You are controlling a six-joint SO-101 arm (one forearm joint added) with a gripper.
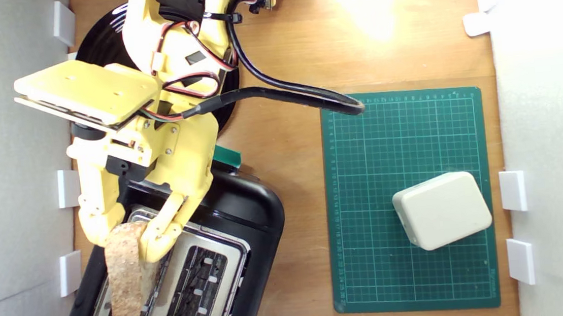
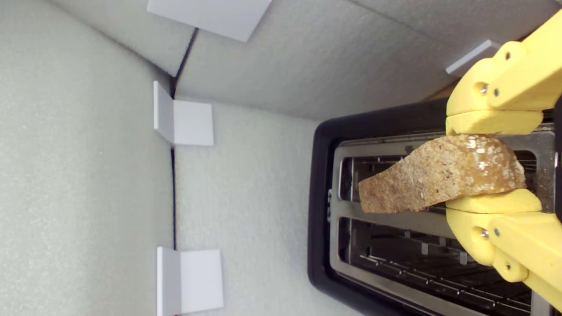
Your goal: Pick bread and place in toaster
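- The bread (image 1: 125,278) is squeezed between the two yellow fingers (image 2: 494,122) of the end effector (image 1: 126,240), so the end effector is closed on it.
- The bread is held on its edge, with the brown floury crust seen from above in the exterior view.
- The bread sticks out past the fingertips and is held over the toaster (image 1: 246,217), right under the end effector.
- In the wrist view, the bread (image 2: 439,180) is seen over the silver top plate, mostly over the upper of the two long slots. Whether its lower edge touches the metal cannot be told.
- The teal-green lever (image 1: 227,156) is seen just beside the end effector, at the toaster's end nearest the arm.
- A round black plate (image 1: 103,38) is partly hidden behind the arm.
- A green cutting mat (image 1: 401,132) is laid on the wooden counter (image 1: 288,178), well apart from the end effector, to the exterior view's right.
- A cream box (image 1: 441,210) is set on the mat.
- White foam walls (image 2: 88,175) are seen around the counter.
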